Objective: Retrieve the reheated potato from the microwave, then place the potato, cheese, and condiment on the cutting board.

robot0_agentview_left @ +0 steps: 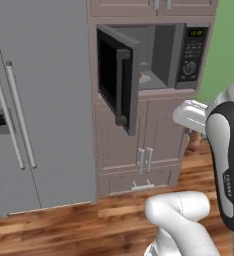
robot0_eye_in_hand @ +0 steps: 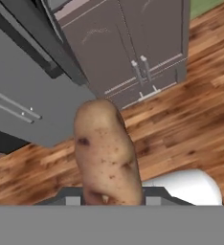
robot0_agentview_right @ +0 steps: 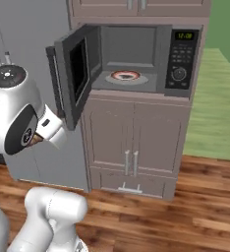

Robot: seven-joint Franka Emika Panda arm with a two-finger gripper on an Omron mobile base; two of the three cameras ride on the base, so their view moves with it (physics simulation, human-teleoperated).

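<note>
The two-finger gripper (robot0_eye_in_hand: 111, 201) was clamped on the oblong tan-brown potato (robot0_eye_in_hand: 107, 153), dull-skinned with dark specks, held above the wood floor (robot0_eye_in_hand: 181, 124), out of the open black-doored microwave (robot0_agentview_right: 136, 59).

The arm (robot0_agentview_left: 229, 165) is glossy white with rounded shells, dark charcoal joint bands, and small grey lettering on one.

a home kitchen. a built-in microwave (robot0_agentview_right: 136, 59) sits above cabinet doors (robot0_agentview_right: 131, 142), with a grey fridge (robot0_agentview_left: 39, 100) at nine o'clock. wooden floorboards (robot0_agentview_right: 186, 206) run underfoot.
</note>
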